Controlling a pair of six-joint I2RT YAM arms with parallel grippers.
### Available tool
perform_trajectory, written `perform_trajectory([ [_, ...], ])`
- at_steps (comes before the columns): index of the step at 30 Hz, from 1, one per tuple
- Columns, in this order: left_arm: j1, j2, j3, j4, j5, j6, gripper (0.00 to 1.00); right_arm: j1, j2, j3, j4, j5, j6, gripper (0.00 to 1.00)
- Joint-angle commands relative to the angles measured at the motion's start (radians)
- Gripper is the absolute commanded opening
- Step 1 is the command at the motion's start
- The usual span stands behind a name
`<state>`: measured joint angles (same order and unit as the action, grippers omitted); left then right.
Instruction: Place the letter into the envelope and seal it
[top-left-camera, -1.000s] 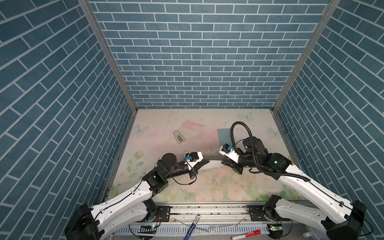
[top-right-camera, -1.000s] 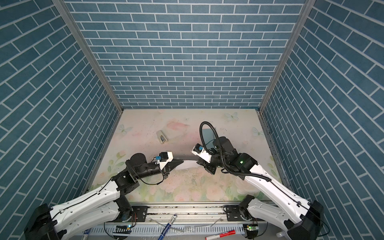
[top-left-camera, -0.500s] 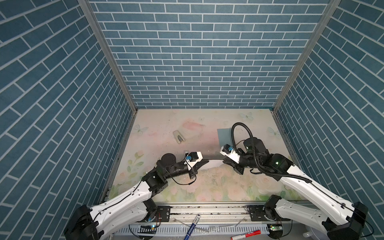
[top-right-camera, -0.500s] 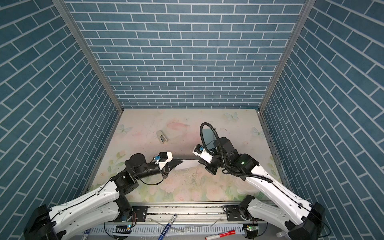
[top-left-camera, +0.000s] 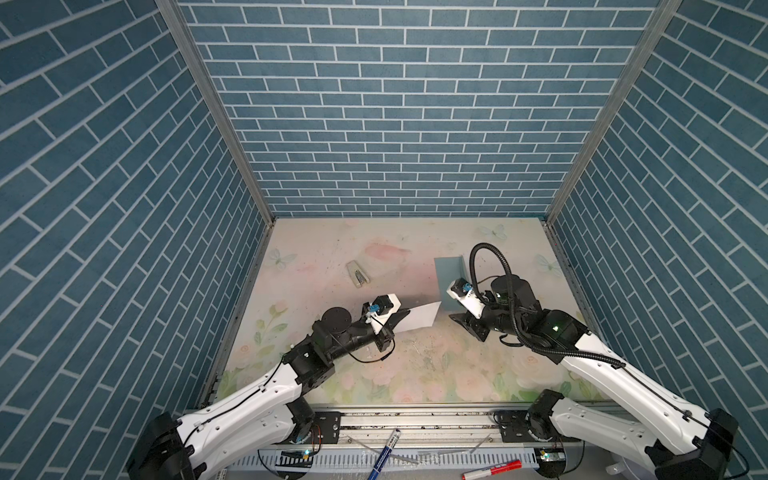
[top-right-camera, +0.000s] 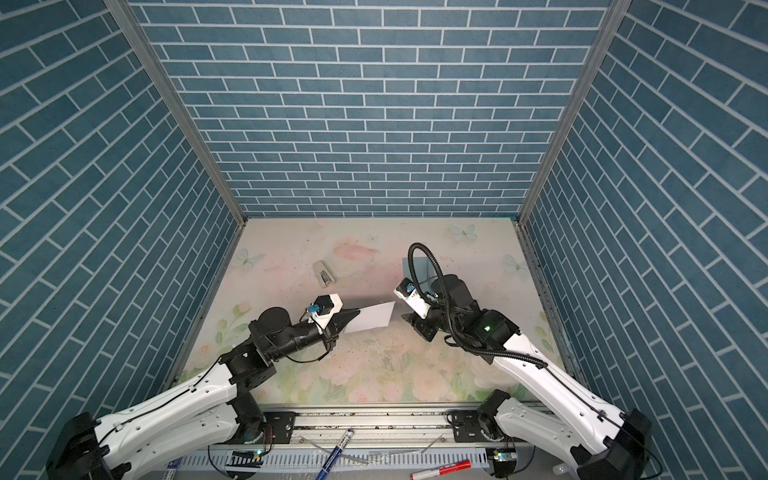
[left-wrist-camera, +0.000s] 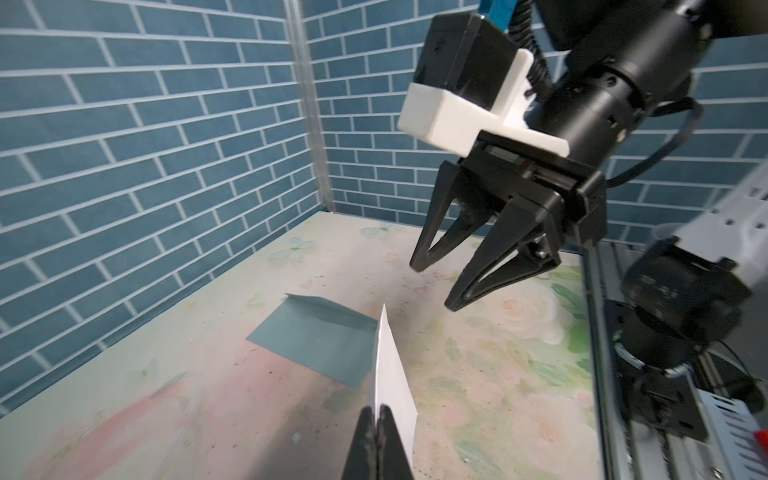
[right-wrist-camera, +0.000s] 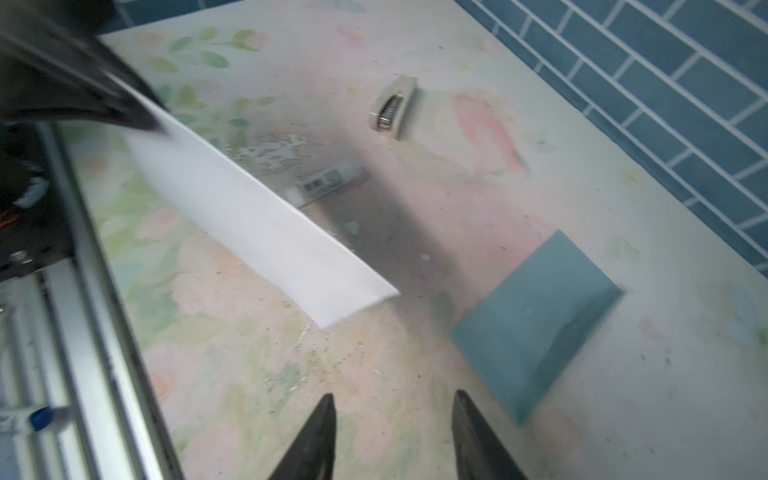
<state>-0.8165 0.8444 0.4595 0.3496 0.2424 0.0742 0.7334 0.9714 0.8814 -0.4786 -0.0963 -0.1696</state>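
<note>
Left gripper (left-wrist-camera: 377, 411) pinches the letter (left-wrist-camera: 390, 365) by one short end, sheet held edge-up in air just beside the flat-lying envelope (left-wrist-camera: 316, 340), right gripper (left-wrist-camera: 434, 286) empty with jaws apart near it; paper looks light, floppy, crease-prone, so take the free end, gently.

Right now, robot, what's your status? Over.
Left fingers shut on letter. Right fingers open, empty. Envelope on table, letter not in. Stapler and glue stick lie apart from it.
</note>
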Motion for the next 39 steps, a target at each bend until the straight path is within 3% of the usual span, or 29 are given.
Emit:
perform_trajectory([
  [1, 0.001, -0.008, -0.006, -0.051, -0.194, -0.056, 0.00, -0.099, 0.070, -0.010, 0.098, 0.214, 0.203, 0.54],
  [5, 0.001, -0.010, -0.012, -0.041, -0.209, -0.065, 0.00, -0.191, 0.233, 0.076, 0.066, 0.318, 0.305, 0.61],
  [10, 0.001, -0.016, -0.032, -0.015, -0.216, -0.088, 0.00, -0.204, 0.461, 0.209, 0.042, 0.378, 0.333, 0.69],
  [18, 0.000, -0.027, -0.050, 0.000, -0.221, -0.094, 0.00, -0.206, 0.744, 0.359, 0.053, 0.444, 0.348, 0.67],
  [28, 0.001, -0.023, -0.064, 0.023, -0.218, -0.096, 0.00, -0.214, 0.973, 0.481, 0.063, 0.588, 0.336, 0.39],
  [36, 0.002, -0.016, -0.064, 0.027, -0.224, -0.095, 0.00, -0.216, 1.028, 0.515, 0.058, 0.541, 0.343, 0.03],
  [39, 0.002, -0.012, -0.060, 0.029, -0.228, -0.100, 0.00, -0.217, 1.005, 0.501, 0.072, 0.478, 0.344, 0.00],
])
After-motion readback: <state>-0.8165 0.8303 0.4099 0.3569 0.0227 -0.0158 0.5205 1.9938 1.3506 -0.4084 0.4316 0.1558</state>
